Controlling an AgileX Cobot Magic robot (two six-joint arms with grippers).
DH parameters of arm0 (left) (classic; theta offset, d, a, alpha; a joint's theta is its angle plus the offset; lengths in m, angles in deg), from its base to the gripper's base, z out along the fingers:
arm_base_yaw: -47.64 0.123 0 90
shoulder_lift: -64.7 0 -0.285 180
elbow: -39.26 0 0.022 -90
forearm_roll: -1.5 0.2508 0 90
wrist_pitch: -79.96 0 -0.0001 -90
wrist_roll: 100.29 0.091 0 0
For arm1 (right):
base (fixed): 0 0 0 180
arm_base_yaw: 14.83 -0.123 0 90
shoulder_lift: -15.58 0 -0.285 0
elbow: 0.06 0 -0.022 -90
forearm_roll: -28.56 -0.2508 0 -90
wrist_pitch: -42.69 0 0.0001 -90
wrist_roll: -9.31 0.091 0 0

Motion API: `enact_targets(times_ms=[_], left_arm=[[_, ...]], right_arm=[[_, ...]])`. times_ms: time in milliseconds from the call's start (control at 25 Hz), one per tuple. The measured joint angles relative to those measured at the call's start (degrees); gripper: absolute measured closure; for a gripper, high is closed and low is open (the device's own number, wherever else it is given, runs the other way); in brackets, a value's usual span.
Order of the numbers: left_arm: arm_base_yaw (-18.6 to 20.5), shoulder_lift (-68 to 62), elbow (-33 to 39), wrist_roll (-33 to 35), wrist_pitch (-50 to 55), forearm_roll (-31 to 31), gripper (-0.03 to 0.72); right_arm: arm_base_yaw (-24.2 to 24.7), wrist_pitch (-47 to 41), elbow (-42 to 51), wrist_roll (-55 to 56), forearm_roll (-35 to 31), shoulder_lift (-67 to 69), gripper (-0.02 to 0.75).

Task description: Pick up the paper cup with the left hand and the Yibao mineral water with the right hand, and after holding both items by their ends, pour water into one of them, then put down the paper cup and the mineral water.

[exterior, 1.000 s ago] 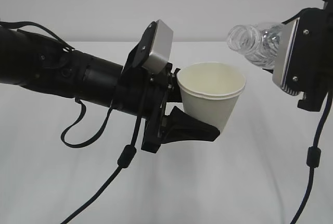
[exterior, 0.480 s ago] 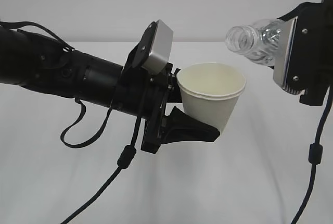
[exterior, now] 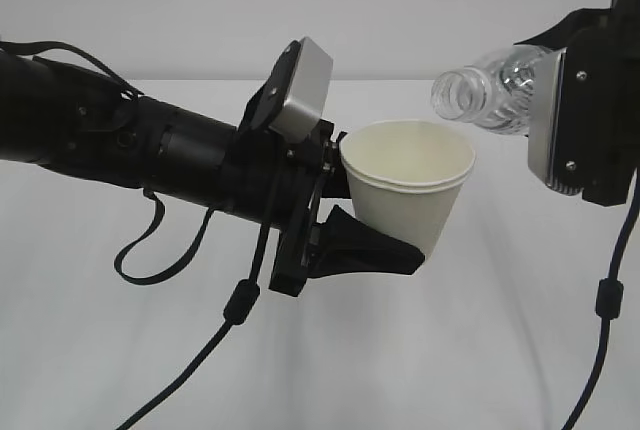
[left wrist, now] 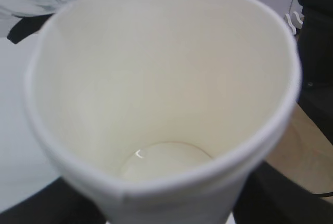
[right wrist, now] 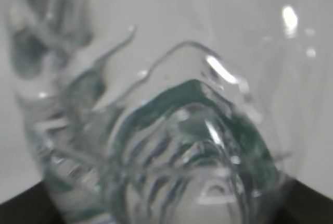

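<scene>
One paper cup (exterior: 408, 182) and one water bottle (exterior: 490, 96) are seen, each carried by one of two black arms above a white table (exterior: 420, 350). The cup is held upright and clear of the table by the left gripper (exterior: 345, 220), whose jaws are clenched on the cup's lower wall; one black finger (exterior: 375, 253) is seen under and beside the cup's base, the other is hidden behind the cup. A grey camera box (exterior: 300, 90) is mounted on the left wrist, and a black cable (exterior: 215, 335) hangs below the arm.

The bottle is held by the right gripper (exterior: 590, 110) at the upper right, grasped at its rear part, which is hidden by the gripper body. The bottle is tipped nearly level, with its open, capless mouth (exterior: 455, 95) turned toward the cup, just above and to the right of the cup's rim and not touching it. No stream is visible between mouth and cup.

In the left wrist view, the cup's cream interior (left wrist: 161, 94) fills the frame, and a small glint is seen at its bottom (left wrist: 166, 159); whether water lies there cannot be told. In the right wrist view, only the clear ribbed plastic of the bottle (right wrist: 171, 130) is seen, close and blurred.
</scene>
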Motion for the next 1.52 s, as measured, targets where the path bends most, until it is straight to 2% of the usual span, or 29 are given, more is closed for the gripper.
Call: enact_targets(times_ms=[1520], left_arm=[[0.0,0.0,0.0,0.0,0.0,0.1,0.243]], right_arm=[[0.0,-0.3,-2.0,-1.1,8.7,0.0,0.239]])
